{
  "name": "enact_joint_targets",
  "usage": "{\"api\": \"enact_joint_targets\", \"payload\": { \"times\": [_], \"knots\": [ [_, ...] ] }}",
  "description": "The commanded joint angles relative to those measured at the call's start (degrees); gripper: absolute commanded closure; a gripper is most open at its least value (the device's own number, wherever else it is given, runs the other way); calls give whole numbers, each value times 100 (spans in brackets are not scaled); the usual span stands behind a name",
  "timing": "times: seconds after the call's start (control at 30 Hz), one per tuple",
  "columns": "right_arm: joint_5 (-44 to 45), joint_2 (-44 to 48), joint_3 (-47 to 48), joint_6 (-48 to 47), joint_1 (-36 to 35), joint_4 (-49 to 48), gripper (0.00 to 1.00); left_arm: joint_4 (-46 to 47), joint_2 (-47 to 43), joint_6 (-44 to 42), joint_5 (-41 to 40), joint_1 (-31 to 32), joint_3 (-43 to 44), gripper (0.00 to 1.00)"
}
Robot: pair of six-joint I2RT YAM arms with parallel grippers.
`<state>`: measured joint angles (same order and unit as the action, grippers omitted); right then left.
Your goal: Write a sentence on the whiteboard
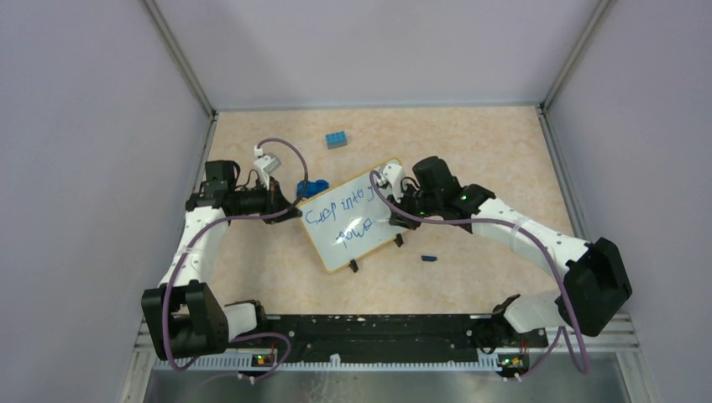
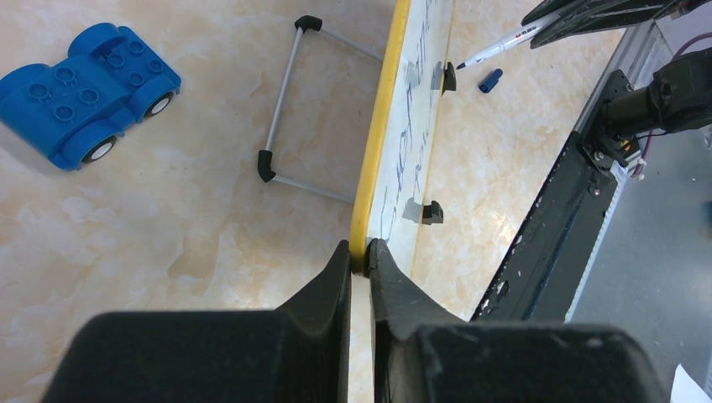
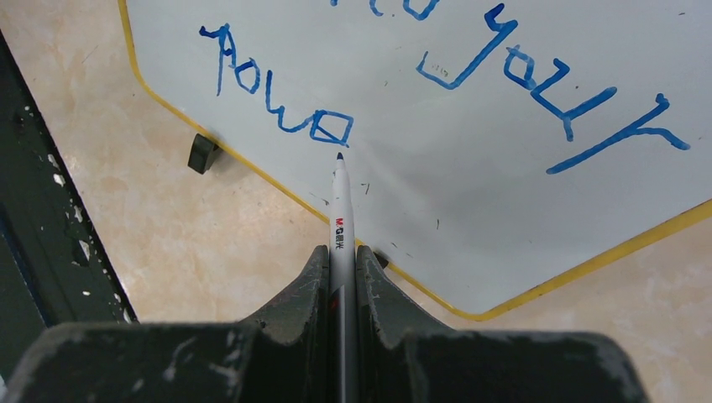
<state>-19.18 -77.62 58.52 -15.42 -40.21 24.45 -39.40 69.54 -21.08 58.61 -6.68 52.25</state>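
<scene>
The whiteboard (image 1: 374, 231) lies tilted in the middle of the table, white with a yellow rim and black clip feet on its near edge. The sentence (image 1: 340, 207) runs across it in blue, in two lines, also seen in the right wrist view (image 3: 285, 92). My left gripper (image 1: 290, 210) is shut on the board's left rim (image 2: 375, 151). My right gripper (image 1: 395, 210) is shut on a white marker (image 3: 341, 218), whose blue tip sits just below the last letter of the lower line. The marker also shows in the left wrist view (image 2: 504, 46).
A blue toy car (image 1: 313, 188) lies just left of the board, also in the left wrist view (image 2: 84, 92). A blue brick (image 1: 337, 139) sits further back. The blue marker cap (image 1: 429, 258) lies right of the board's near edge. A wire stand (image 2: 285, 109) shows behind the board.
</scene>
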Motion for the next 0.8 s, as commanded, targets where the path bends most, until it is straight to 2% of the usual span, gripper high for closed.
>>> {"api": "enact_joint_targets", "payload": {
  "times": [0.0,0.77],
  "knots": [
    [-68,6,247,-48,48,-221,100,11,26,-168,-205,52,-115,100],
    [98,-289,438,13,22,-428,100,11,32,-186,-201,48,-118,100]
  ]
}}
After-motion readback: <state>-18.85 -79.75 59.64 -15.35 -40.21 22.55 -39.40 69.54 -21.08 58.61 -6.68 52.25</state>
